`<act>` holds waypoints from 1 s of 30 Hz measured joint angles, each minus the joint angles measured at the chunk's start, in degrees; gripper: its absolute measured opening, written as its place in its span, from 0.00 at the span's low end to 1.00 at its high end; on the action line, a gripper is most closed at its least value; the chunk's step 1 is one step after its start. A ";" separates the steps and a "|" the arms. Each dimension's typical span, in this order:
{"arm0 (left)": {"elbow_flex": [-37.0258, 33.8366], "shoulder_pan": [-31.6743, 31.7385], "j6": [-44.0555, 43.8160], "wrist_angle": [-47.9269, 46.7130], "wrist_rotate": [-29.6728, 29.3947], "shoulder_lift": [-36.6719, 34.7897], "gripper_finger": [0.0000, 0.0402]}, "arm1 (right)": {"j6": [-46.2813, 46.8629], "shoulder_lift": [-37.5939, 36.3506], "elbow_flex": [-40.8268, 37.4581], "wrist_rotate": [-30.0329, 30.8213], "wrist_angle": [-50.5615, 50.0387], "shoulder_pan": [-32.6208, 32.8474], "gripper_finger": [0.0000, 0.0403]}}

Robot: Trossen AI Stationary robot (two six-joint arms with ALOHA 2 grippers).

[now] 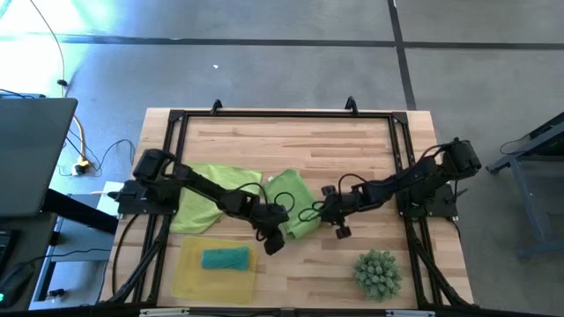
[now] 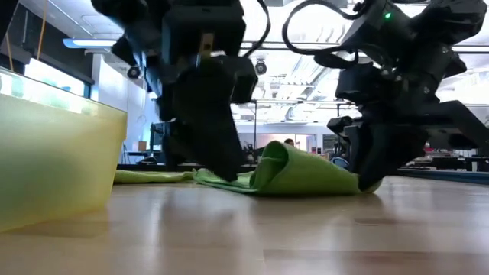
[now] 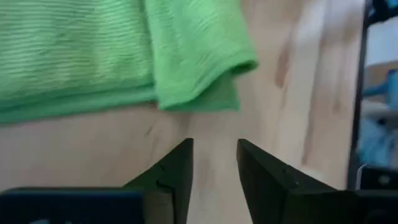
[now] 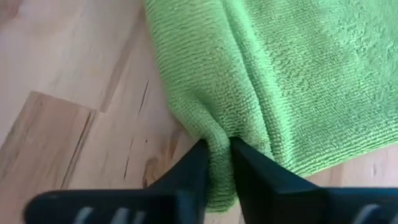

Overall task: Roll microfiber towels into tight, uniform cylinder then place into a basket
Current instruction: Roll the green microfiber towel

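A wooden tabletop (image 1: 291,150) is carrying everything, framed by a black rail. Two dark arms are reaching in from either side and meeting near the middle. A second green towel (image 1: 207,195) is lying loosely spread under the left arm, touching the folded one. The basket (image 1: 189,280), a shallow translucent yellow tray, is sitting at the front left of the table, close to the left gripper, and is holding a rolled teal towel (image 1: 226,259). A green microfiber towel (image 1: 293,204) is lying folded and bunched at the table's centre, between the two grippers. A spiky green plant-like ball (image 1: 379,273) is sitting at the front right. The right gripper (image 4: 217,163) is pinching a fold at the edge of the green microfiber towel, its fingers narrowed onto the cloth. The left gripper (image 3: 214,165) is hovering just beside that towel's folded corner, its fingers standing slightly apart and gripping nothing.
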 joint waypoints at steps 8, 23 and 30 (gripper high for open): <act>0.21 -2.41 13.11 1.09 -7.19 -5.74 0.30 | 10.91 0.04 0.53 -11.61 -0.83 -4.57 0.03; 0.30 -9.53 36.78 13.33 -34.66 -0.29 0.35 | 31.36 0.33 4.24 -31.39 -2.28 -12.71 0.01; 0.38 -7.56 34.27 13.92 -37.31 4.03 0.44 | 30.87 0.26 4.33 -30.78 -2.16 -13.03 0.01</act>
